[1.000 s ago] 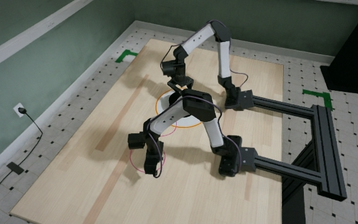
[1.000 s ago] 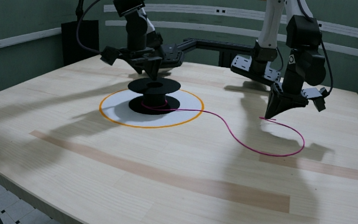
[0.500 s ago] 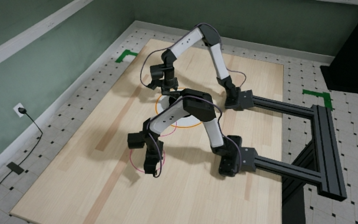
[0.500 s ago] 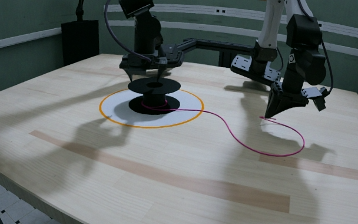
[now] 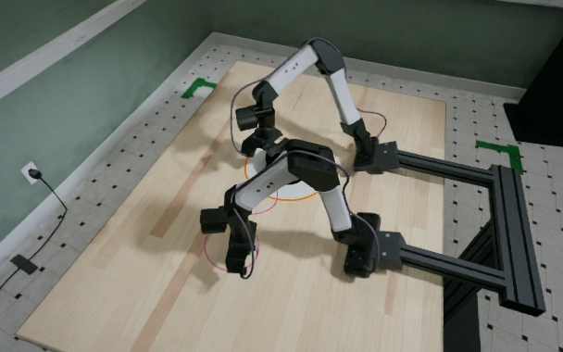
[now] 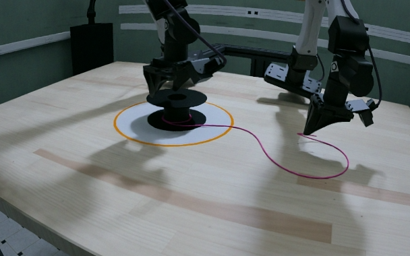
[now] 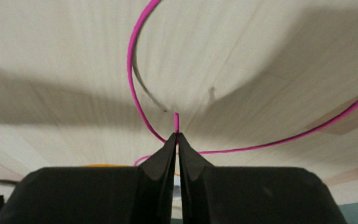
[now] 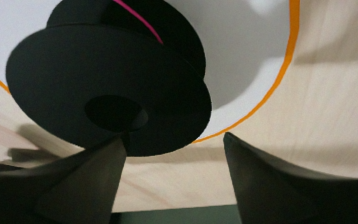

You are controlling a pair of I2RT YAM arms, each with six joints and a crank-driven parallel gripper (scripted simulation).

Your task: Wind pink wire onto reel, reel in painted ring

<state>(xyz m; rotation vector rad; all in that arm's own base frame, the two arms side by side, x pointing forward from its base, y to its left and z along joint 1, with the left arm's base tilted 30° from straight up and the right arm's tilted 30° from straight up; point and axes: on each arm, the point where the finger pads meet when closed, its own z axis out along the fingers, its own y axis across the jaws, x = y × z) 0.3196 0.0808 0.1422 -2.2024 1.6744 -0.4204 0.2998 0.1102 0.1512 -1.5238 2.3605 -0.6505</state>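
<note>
The right hand (image 5: 265, 144) (image 6: 164, 93) (image 8: 176, 134), spread at the reel (image 5: 272, 159) (image 6: 177, 113) (image 8: 60, 75) inside the ring (image 5: 294, 199) (image 6: 173, 145) (image 8: 288, 55), should turn it gently one way; the left hand (image 5: 237, 268) (image 6: 305, 133) (image 7: 177, 135), pinching the pink wire (image 5: 205, 247) (image 6: 270, 157) (image 7: 131, 65) (image 8: 142, 22), should feed lightly.

Over the last second, the right gripper (image 5: 262, 146) (image 6: 164, 92) (image 8: 176, 134) has turned about its wrist and dropped closer to the black reel's upper flange (image 6: 195, 98) (image 8: 55, 85); its wrist has shifted toward the counter's (image 5: 324, 301) (image 6: 202, 168) long edge opposite the arm bases.
</note>
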